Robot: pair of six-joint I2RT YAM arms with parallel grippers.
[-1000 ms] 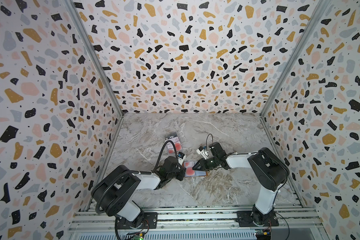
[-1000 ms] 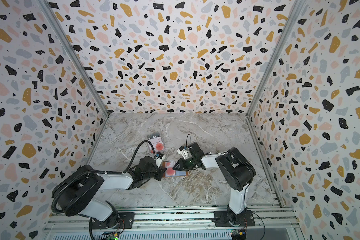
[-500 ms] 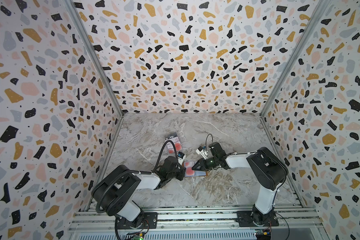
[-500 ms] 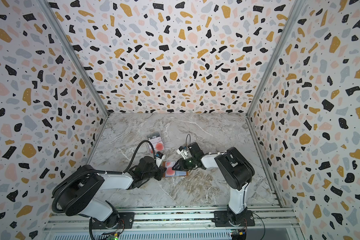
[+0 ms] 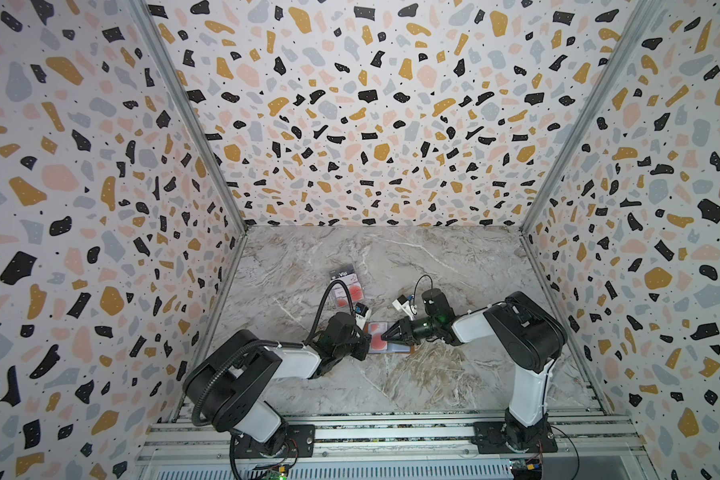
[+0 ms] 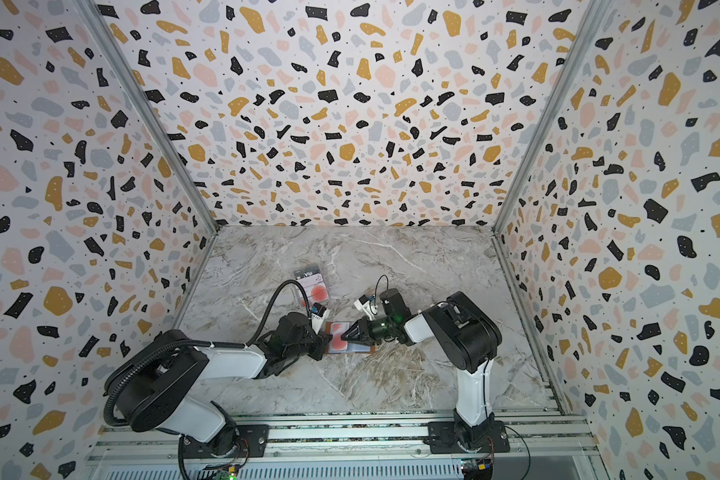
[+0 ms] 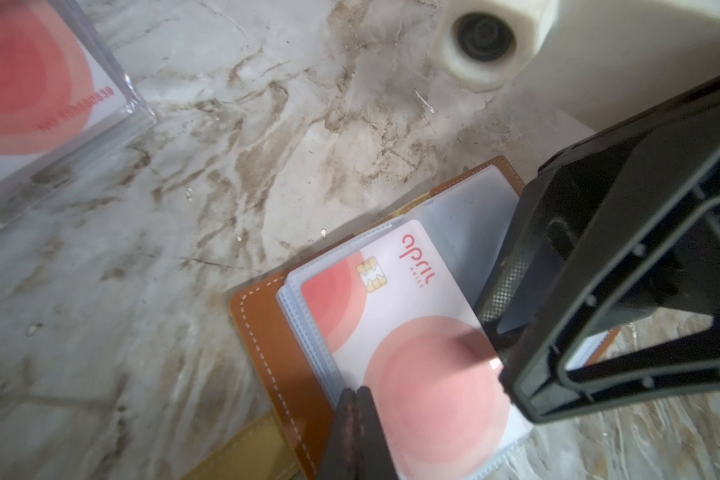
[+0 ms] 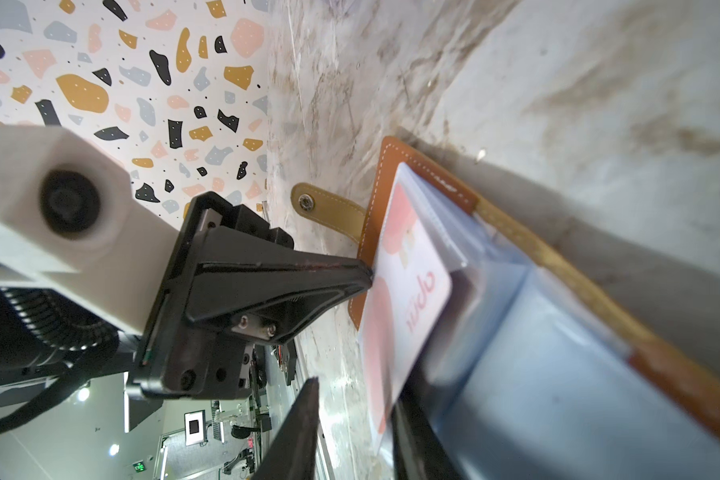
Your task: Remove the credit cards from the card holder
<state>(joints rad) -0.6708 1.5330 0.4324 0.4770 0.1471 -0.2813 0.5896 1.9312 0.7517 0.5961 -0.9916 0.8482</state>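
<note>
The tan leather card holder (image 5: 409, 351) (image 6: 370, 350) lies open on the marble floor, clear sleeves up. A white credit card (image 7: 412, 316) (image 8: 408, 291) with red circles sticks partway out of the top sleeve. My left gripper (image 7: 356, 392) (image 5: 366, 341) is shut, its tips pressing on the sleeve edge beside the card. My right gripper (image 8: 354, 399) (image 5: 385, 336) is open from the opposite side. One of its fingers (image 7: 512, 266) lies on the bluish sleeve, and the card's edge stands in the gap between the two.
A clear plastic case (image 5: 347, 286) (image 6: 313, 286) (image 7: 113, 83) with a red-circle card and a dark "Vip" card (image 5: 341, 274) lies behind the holder. The holder's snap tab (image 8: 325, 208) points toward the left arm. Patterned walls close in three sides.
</note>
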